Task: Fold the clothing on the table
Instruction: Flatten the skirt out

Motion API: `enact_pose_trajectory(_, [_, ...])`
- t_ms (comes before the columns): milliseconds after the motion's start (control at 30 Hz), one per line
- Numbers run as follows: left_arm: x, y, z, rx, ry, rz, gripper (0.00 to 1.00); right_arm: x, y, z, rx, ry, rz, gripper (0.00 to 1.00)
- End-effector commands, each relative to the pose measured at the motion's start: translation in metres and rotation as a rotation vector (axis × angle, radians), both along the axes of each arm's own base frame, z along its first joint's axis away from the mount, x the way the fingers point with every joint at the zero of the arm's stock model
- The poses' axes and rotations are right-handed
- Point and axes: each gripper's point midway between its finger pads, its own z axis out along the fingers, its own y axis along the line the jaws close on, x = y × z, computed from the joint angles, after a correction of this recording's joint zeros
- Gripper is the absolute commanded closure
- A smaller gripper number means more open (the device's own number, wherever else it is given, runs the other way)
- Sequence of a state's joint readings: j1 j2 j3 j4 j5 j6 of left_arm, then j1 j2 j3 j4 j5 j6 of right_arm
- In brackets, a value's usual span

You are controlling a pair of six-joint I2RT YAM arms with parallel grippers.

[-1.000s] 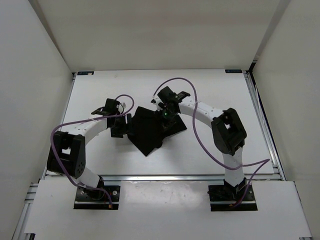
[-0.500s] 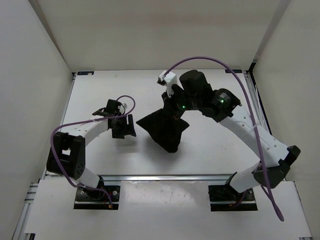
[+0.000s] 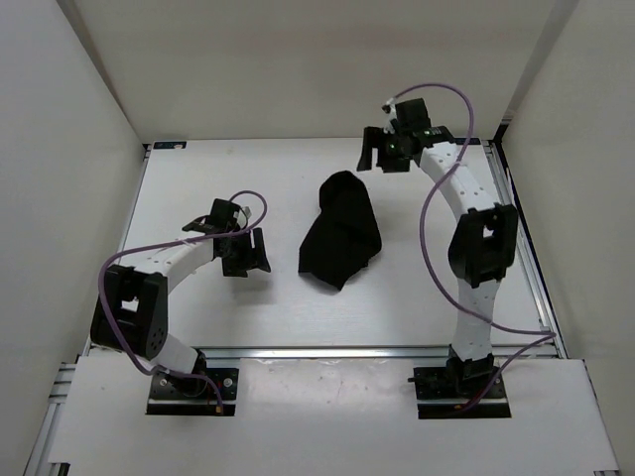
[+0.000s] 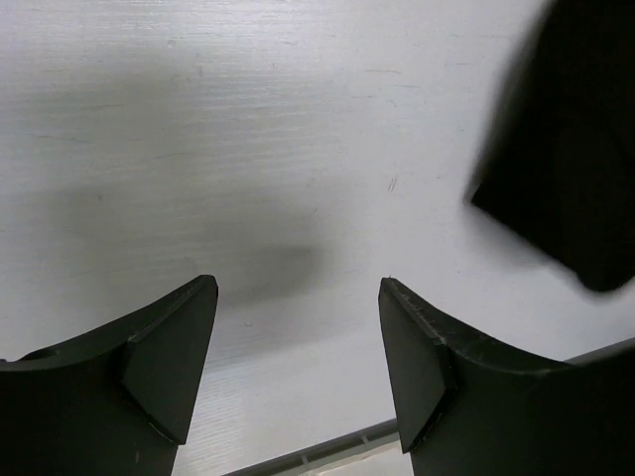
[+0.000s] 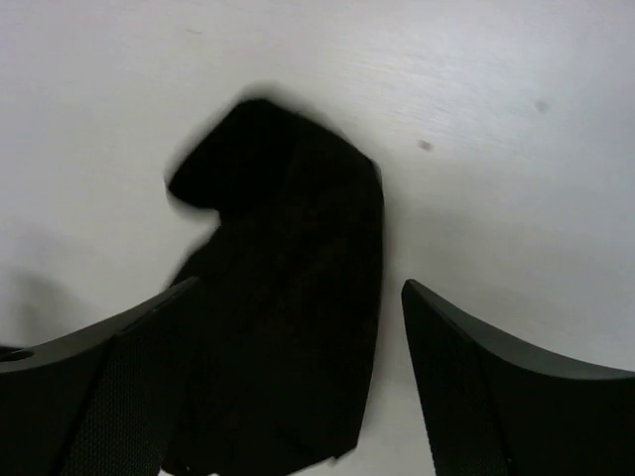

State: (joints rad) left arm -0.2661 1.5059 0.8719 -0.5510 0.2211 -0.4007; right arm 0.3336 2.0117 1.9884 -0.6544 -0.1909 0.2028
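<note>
Lying bunched, the clothing is held by neither left gripper nor right gripper (the 2 stand wide apart, empty); stacked layers may be pinched together, skewing the fold.

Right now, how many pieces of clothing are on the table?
1. The black clothing lies bunched near the middle of the table, between the left tool and the right tool, touching neither. Another piece beneath it could be hidden.

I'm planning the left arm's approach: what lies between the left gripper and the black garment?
Nothing but bare white table separates the open left gripper from the clothing. This shows in the top view, and the left wrist view agrees.
</note>
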Motion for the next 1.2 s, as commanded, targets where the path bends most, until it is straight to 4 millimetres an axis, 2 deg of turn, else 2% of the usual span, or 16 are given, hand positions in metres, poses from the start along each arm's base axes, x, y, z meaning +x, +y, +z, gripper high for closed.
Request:
enact_pose_trajectory(0, [0.002, 0.000, 0.019, -0.018, -0.050, -0.001, 0.23, 0.014, -0.027, 0.007, 0.077, 0.059, -0.147, 0.14])
enact_pose_trajectory(33, [0.000, -0.002, 0.021, -0.024, -0.052, -0.001, 0.23, 0.010, -0.030, 0.016, 0.058, 0.023, -0.143, 0.13])
enact_pose_trajectory(67, [0.000, 0.000, 0.021, -0.027, -0.062, 0.007, 0.23, 0.001, -0.027, 0.014, 0.028, 0.012, -0.114, 0.13])
enact_pose_trajectory(100, [-0.004, 0.002, 0.016, -0.028, -0.050, 0.014, 0.23, -0.011, -0.017, 0.032, 0.021, -0.034, -0.074, 0.13])
enact_pose_trajectory(133, [-0.006, 0.002, 0.015, -0.042, -0.042, 0.025, 0.23, -0.028, -0.011, 0.029, -0.011, -0.040, -0.022, 0.13])
enact_pose_trajectory(167, [-0.006, 0.002, 0.015, -0.045, -0.044, 0.028, 0.23, -0.042, -0.002, 0.037, -0.012, -0.052, 0.011, 0.16])
enact_pose_trajectory(200, [-0.007, 0.001, 0.013, -0.042, -0.041, 0.020, 0.23, -0.054, 0.001, 0.025, -0.027, -0.017, 0.035, 0.20])
enact_pose_trajectory(267, [-0.007, -0.006, 0.011, -0.067, -0.032, 0.017, 0.24, -0.087, 0.016, 0.020, -0.019, 0.031, 0.096, 0.29])
enact_pose_trajectory(333, [-0.006, -0.015, 0.011, -0.063, -0.041, -0.003, 0.30, -0.117, 0.030, -0.005, -0.021, 0.135, 0.140, 0.38])
enact_pose_trajectory(367, [-0.002, -0.021, 0.015, -0.073, -0.055, -0.009, 0.31, -0.131, 0.039, -0.010, -0.020, 0.161, 0.171, 0.41])
enact_pose_trajectory(400, [-0.003, -0.023, 0.011, -0.063, -0.042, -0.016, 0.32, -0.139, 0.042, -0.026, -0.026, 0.223, 0.163, 0.41])
enact_pose_trajectory(533, [-0.002, -0.031, 0.009, -0.089, -0.029, -0.028, 0.32, -0.175, 0.050, -0.066, -0.061, 0.449, 0.117, 0.41])
enact_pose_trajectory(600, [-0.002, -0.029, 0.008, -0.088, -0.028, -0.019, 0.32, -0.180, 0.049, -0.088, -0.069, 0.568, 0.077, 0.42])
enact_pose_trajectory(700, [-0.005, -0.026, 0.004, -0.092, -0.025, -0.013, 0.33, -0.180, 0.047, -0.102, -0.072, 0.667, -0.004, 0.44])
enact_pose_trajectory(867, [-0.010, -0.023, 0.000, -0.103, -0.021, -0.011, 0.32, -0.173, 0.056, -0.120, 0.032, 0.770, -0.085, 0.49])
enact_pose_trajectory(1167, [-0.012, -0.019, -0.003, -0.117, -0.017, -0.009, 0.32, -0.190, 0.078, -0.145, 0.003, 0.873, -0.071, 0.50])
